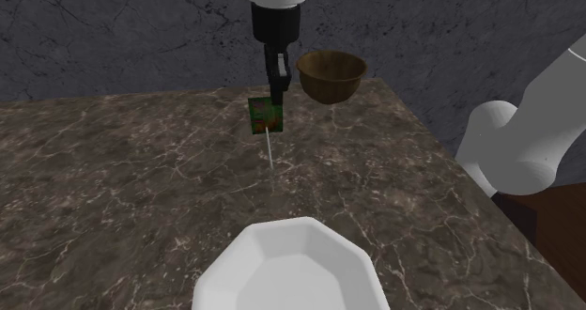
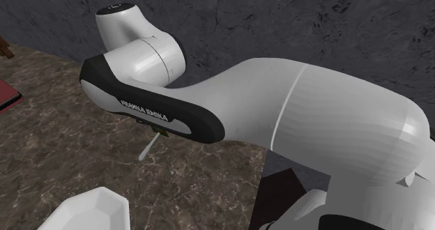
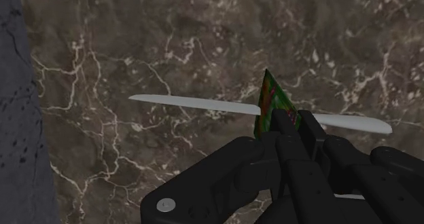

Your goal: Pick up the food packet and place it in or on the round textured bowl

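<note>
Our gripper (image 1: 278, 92) clasps the packet (image 1: 265, 116) (hanging clear of the table (image 1: 113, 186)); we should carry it level over the brown bowl (image 1: 331, 76) before releasing.

White arm (image 2: 334, 124), black "FRANKA EMIKA" band (image 2: 162, 111), black tool (image 3: 287, 125)

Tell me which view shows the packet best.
Shoulder view: the packet faces the camera, hanging from the gripper. The wrist view shows it edge-on between the fingers; in the second exterior view the arm hides it.
</note>
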